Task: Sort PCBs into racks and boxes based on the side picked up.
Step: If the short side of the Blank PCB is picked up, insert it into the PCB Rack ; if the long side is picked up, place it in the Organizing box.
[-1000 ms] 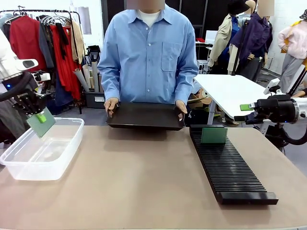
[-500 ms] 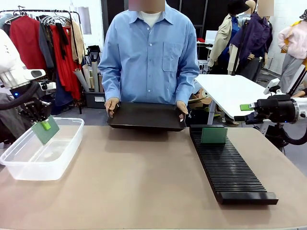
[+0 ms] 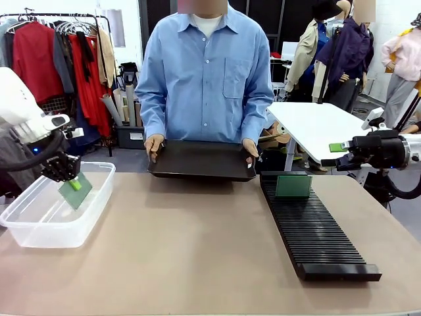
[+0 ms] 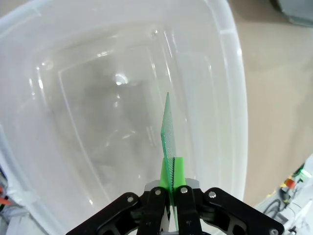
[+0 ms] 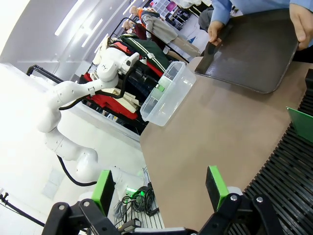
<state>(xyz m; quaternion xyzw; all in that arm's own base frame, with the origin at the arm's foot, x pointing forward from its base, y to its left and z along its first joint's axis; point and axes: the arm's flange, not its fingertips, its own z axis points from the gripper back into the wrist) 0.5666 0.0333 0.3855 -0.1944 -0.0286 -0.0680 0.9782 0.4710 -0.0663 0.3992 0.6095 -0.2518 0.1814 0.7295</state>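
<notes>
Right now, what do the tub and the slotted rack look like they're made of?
The tub looks like clear, glossy plastic: the table shows through its walls, and highlights glint on its floor in the left wrist view. The rack looks like matte black moulded plastic, though coated metal can't be ruled out.

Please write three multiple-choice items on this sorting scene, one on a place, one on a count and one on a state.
1. Where is the PCB that the left claw holds?
A. inside the clear tub
B. over the rack
C. on the tray

2. How many boards stand in the black rack?
A. none
B. one
C. three

3. How does the right claw stand?
A. shut on a board
B. shut and empty
C. open and empty

Key:
1 A, the left wrist view shows the board's tip below the tub's rim.
2 B, a single green board stands near its far end.
3 C, its pads are wide apart with nothing between.
</notes>
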